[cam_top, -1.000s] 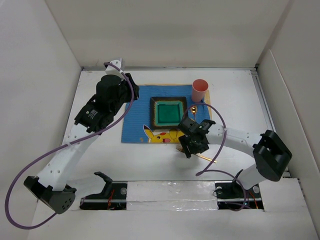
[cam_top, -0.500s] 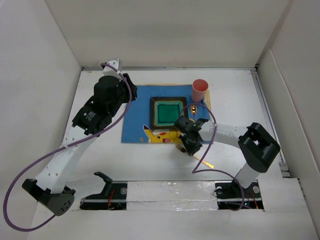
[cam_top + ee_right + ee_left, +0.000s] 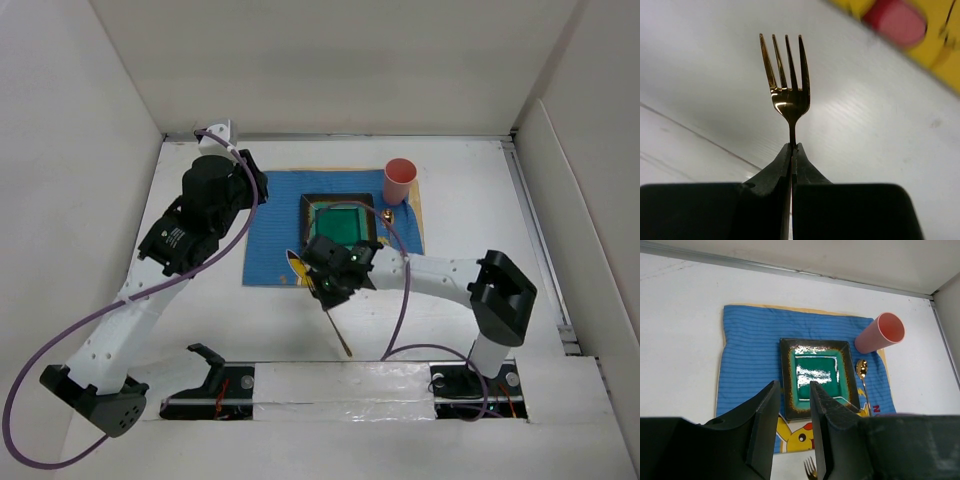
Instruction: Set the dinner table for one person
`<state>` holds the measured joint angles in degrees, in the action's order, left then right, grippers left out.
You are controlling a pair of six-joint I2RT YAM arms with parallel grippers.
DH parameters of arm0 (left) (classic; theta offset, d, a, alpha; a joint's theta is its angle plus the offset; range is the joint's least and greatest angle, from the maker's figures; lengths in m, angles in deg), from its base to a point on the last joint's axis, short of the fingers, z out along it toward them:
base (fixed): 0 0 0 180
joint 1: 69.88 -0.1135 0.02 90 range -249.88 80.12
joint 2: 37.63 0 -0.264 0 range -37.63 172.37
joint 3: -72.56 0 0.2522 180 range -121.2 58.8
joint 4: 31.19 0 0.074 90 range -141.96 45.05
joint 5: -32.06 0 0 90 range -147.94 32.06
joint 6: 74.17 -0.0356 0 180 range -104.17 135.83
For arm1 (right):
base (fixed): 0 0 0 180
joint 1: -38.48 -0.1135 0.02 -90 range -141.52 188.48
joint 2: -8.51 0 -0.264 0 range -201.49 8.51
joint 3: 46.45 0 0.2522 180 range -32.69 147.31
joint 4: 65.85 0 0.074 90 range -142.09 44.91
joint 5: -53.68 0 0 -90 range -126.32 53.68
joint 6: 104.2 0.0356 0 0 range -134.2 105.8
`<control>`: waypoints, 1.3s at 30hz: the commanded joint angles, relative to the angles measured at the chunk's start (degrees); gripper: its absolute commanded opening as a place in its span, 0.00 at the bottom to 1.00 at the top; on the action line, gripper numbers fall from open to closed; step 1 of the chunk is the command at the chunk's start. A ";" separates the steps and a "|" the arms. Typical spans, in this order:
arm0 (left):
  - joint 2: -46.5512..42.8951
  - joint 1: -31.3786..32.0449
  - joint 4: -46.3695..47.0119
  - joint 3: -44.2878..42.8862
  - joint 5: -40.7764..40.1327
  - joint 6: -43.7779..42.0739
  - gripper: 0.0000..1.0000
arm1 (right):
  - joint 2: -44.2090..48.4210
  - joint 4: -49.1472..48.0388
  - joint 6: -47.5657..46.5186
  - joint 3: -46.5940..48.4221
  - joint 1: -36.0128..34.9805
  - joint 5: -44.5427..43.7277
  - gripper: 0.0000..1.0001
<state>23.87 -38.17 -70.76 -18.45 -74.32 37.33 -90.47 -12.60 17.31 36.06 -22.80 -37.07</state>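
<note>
The right gripper [image 3: 791, 148] is pinching the neck of a slim gold metal fork [image 3: 788, 85], its jaws clamped tight on it. The tines are pointing out over the large matte white tabletop [image 3: 470, 200]. From above, the fork's handle is trailing toward the table's near edge, and its tines are sitting just off the near edge of the blue striped cloth placemat [image 3: 750, 350] (right by its yellow cartoon character). Whether the tines are touching the table is hard to tell. The left gripper [image 3: 792, 387] is hanging near the mat's far left corner, jaws slightly parted and grasping nothing. A square dark-rimmed plate with a green glazed centre [image 3: 815, 377] is resting on the mat. A small gold spoon [image 3: 861, 369] is lying just right of it, and a pink plastic cup [image 3: 880, 333] is standing at the far right corner.
</note>
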 commanded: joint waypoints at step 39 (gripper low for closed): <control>-6.04 -0.41 -2.32 1.50 0.30 1.88 0.58 | -31.84 -5.55 10.16 58.28 14.25 -6.55 0.75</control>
<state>18.77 -38.24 -73.51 -14.13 -71.74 39.21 -133.53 -13.50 28.85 96.93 -8.11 -43.54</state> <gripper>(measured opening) 0.557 0.744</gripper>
